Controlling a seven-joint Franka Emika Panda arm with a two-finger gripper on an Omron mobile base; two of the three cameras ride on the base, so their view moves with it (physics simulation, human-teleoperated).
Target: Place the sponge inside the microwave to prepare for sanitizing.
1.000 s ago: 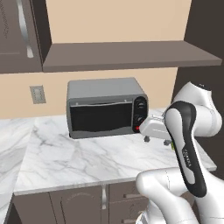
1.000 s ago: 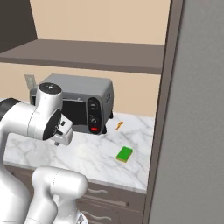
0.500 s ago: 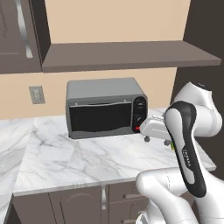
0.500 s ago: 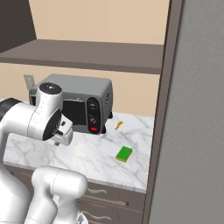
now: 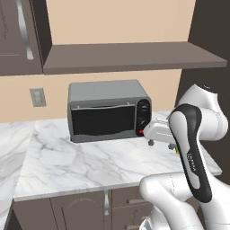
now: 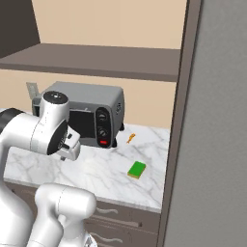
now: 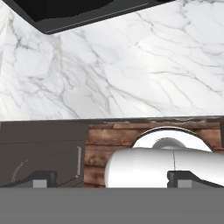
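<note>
From your left base camera, the silver-grey box oven with round knobs (image 5: pixel 109 111) sits at 12 o'clock on the white marbled bench (image 5: pixel 67 164).

From your right base camera, the small bright green sponge (image 6: pixel 136 169) lies on the bench at 4 o'clock of the oven.

In your hand camera, the claw (image 7: pixel 112 179) is spread wide above the bench edge.

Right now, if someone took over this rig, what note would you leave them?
Gripper: jaws open, nothing between them, hanging over the marble counter in front of the silver box oven.
Sponge: lying flat on the counter to the right of the oven, apart from the gripper.
Done: nothing yet, the sponge is not grasped.
Left: reach the sponge, grasp it, carry it into the microwave.
</note>
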